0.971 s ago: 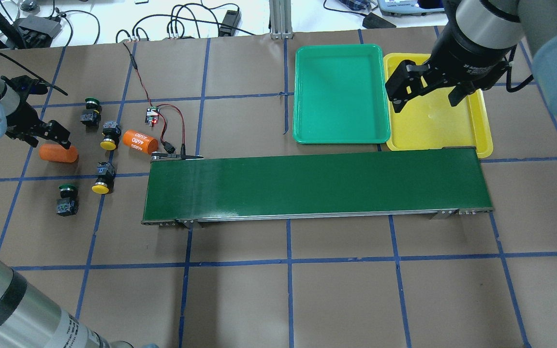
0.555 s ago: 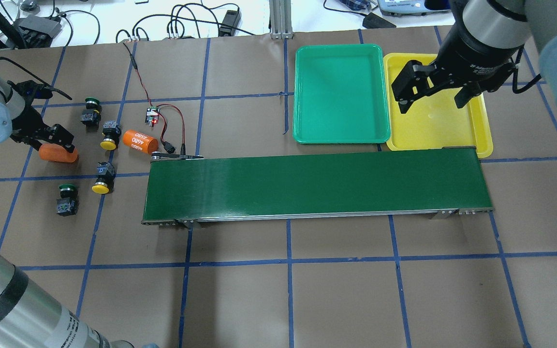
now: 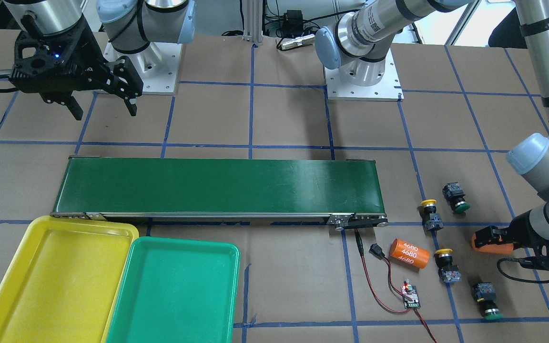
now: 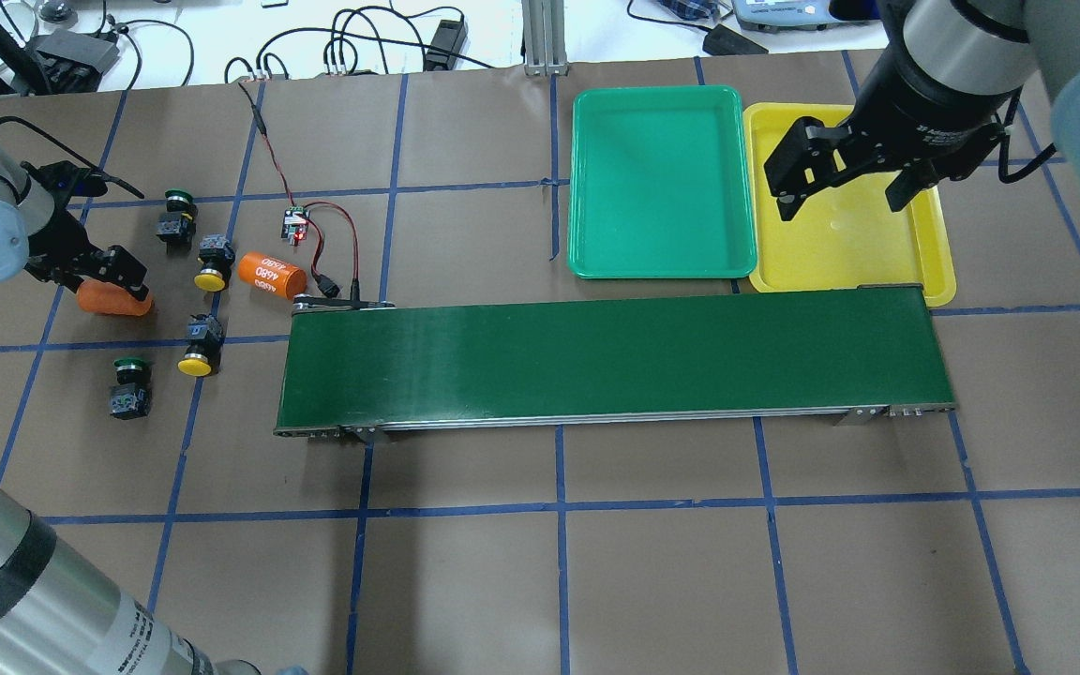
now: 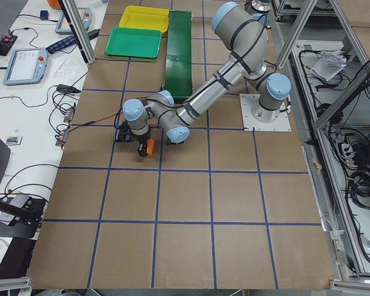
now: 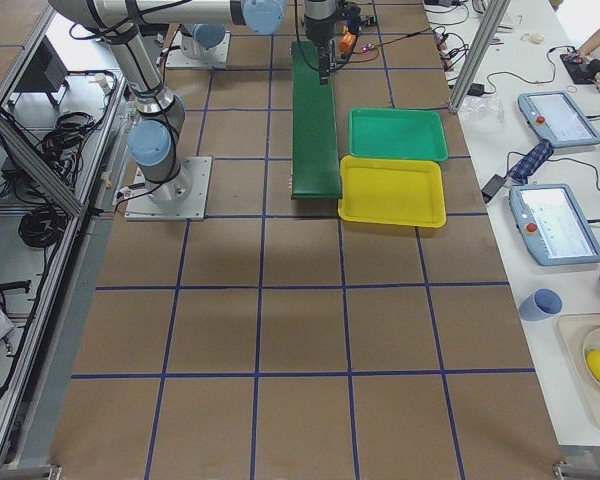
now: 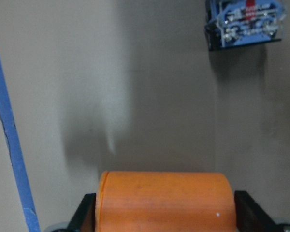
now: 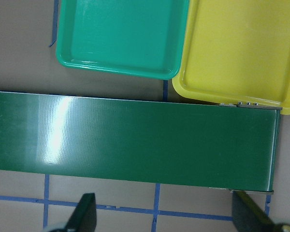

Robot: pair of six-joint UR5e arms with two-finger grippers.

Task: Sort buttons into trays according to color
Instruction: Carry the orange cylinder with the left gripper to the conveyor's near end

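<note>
The left gripper (image 4: 99,279) was down on the brown-papered bench (image 4: 559,581) near its left end. Its two black fingers (image 7: 87,212) pressed against the flat ends of a plain orange cylinder (image 7: 163,200). So it was clamped on it, with the cylinder lying on its side on the paper. The right gripper (image 4: 842,206) hung high towards the right end, jaws wide apart with nothing between them.

Now the count. There were four black-bodied push-buttons with round caps, all lying on the paper by the left end.
- A green-capped button (image 4: 174,217) lay nearest the far edge.
- Next came a yellow-capped button (image 4: 210,265).
- After it lay a second yellow-capped button (image 4: 199,349).
- A second green-capped button (image 4: 128,387) lay closest to the robot's edge.

There were two orange cylinders. One was the gripped one, and the other was an orange cylinder printed "4680" (image 4: 272,274), just beside the first yellow cap. There was one small circuit board with red wires (image 4: 293,226), a little further towards the far edge. One long dark-green conveyor belt (image 4: 610,356) ran lengthwise along the middle.

Two shallow plastic trays sat side by side towards the far right corner, just beyond the belt. The green tray (image 4: 660,178) sat inboard, and the yellow tray (image 4: 849,253) was nearer the right end.
</note>
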